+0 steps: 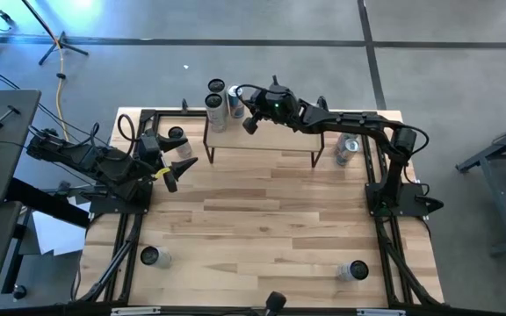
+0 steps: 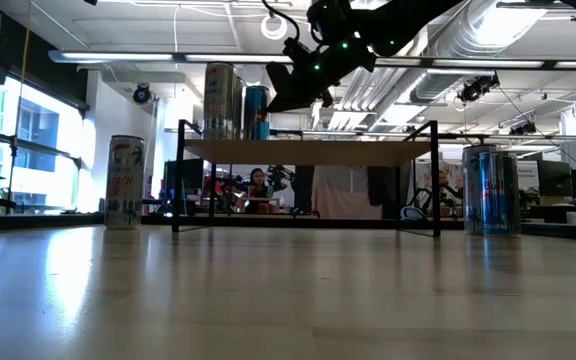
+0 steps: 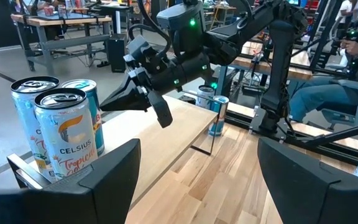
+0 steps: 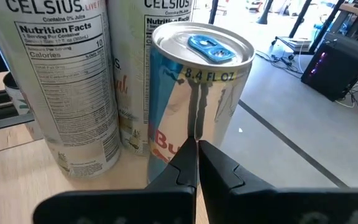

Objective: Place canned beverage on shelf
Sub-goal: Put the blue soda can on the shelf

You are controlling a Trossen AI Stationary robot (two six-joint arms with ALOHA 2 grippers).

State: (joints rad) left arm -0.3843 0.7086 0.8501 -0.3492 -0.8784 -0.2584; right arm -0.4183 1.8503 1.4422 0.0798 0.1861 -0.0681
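The blue can [image 4: 194,99] stands upright at the shelf's [image 1: 262,140] far left corner, just beside two tall cans [image 3: 58,134]. My right gripper [image 1: 252,120] hovers next to it, fingers clenched on nothing, so I judge the placing done. Next I'd back that arm clear without nudging the cans. My left gripper [image 1: 174,171] waits spread, empty, near the table's left edge.

The can [image 4: 197,99] before my closed fingers [image 4: 185,171] is glossy, smooth metal with a blue tab. My fingers look matt black plastic. The shelf [image 1: 271,145] is pale, smooth wood.
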